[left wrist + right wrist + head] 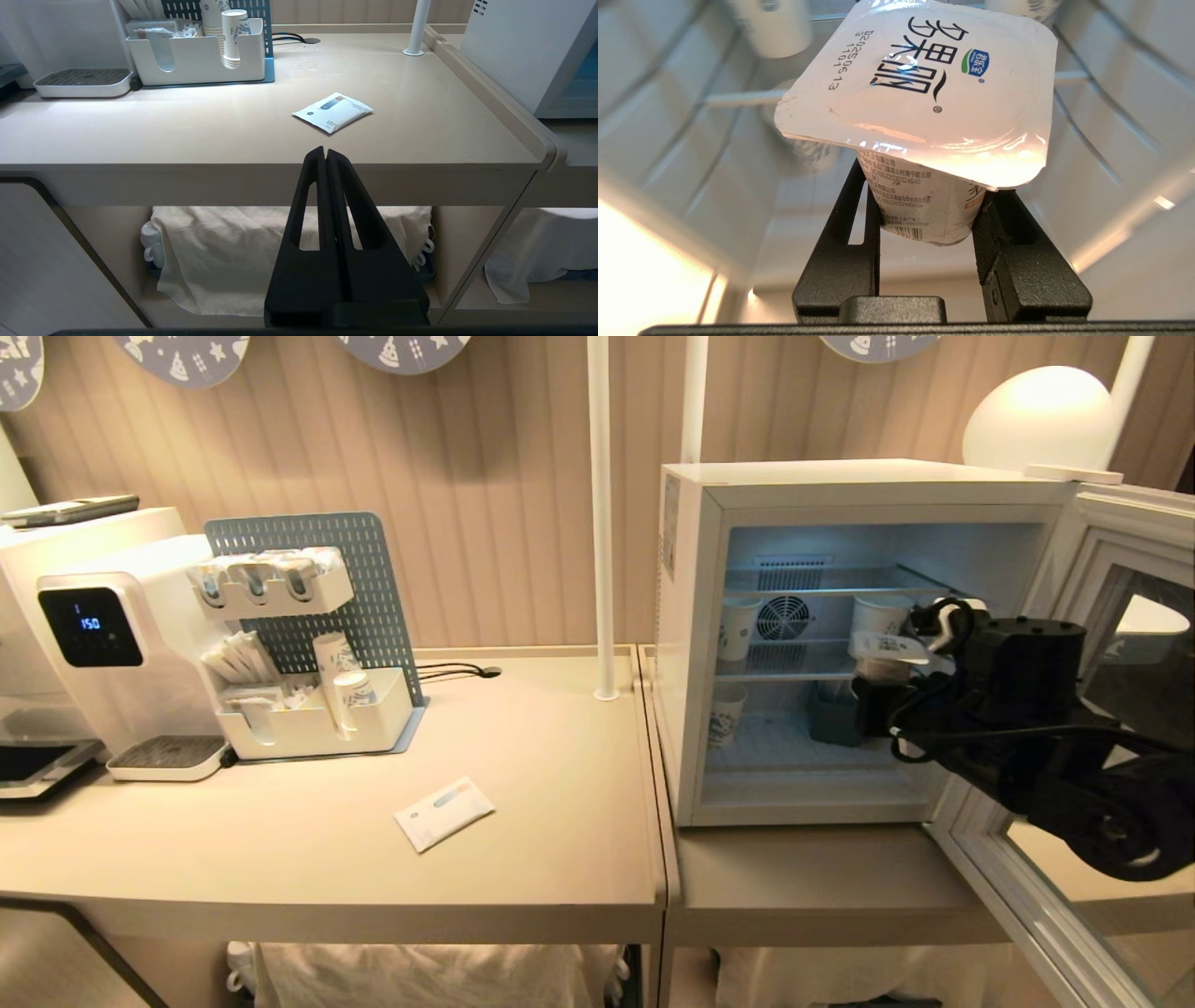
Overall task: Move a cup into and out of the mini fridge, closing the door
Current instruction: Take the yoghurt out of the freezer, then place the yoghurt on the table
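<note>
- The table [327, 859] runs across the front, with a lower shelf surface to the right that bears the mini fridge [691, 644].
- The mini fridge is a white box standing with its front open; inside are clear shelves, a round fan grille at the back and a lit interior.
- The door [1111, 728] is swung wide open to the right, its glass pane and white inner rim facing the camera.
- The right arm reaches in from the right, across the door, into the fridge opening.
- A white drinks machine [112, 635] with a lit dark display stands at the table's left end, and a white organiser tray [308, 709] backed by a grey pegboard sits just beside it.
- Taller paper cups [738, 627] stand on the fridge shelves, at left and at the back right.
- The right gripper [927, 219] pinches the cup [924, 102] by its tapered body, one finger on each side, below the wide foil lid; the cup is tilted and held off the shelves, just inside the fridge's right half.
- The left gripper [325, 156] hangs below the table's front edge, its fingers pressed together on nothing.
- A small white packet [443, 812] lies flat on the table, well apart from everything else.
</note>
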{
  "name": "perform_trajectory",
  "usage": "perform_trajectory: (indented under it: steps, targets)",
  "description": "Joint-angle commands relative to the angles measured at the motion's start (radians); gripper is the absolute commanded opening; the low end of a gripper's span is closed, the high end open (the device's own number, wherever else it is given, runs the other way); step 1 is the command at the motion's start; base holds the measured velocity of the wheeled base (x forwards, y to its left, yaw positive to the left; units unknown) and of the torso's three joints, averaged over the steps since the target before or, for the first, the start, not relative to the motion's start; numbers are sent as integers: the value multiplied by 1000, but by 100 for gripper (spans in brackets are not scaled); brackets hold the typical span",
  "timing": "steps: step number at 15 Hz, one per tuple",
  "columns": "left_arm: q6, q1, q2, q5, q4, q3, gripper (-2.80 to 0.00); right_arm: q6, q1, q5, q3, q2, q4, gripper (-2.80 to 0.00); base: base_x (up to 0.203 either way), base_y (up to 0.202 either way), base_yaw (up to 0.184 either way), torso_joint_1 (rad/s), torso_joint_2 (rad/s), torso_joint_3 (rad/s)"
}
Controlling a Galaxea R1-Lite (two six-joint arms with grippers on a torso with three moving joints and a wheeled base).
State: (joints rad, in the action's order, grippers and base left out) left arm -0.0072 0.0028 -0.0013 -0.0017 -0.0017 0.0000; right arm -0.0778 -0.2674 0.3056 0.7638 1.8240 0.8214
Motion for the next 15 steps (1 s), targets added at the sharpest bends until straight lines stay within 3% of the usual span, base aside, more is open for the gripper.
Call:
perform_trajectory:
  steps: [1,10,15]
  targets:
    - [0,0,1,0,0,3,-280,-2,-19,13,-78,-118,6,-280,0,0,0,0,0,0]
    - [0,0,1,0,-1,2,-280,10,-63,10,-363,-523,21,-280,0,0,0,0,0,0]
    - [0,0,1,0,-1,2,-280,33,-92,-84,-463,-751,-65,-280,0,0,0,0,0,0]
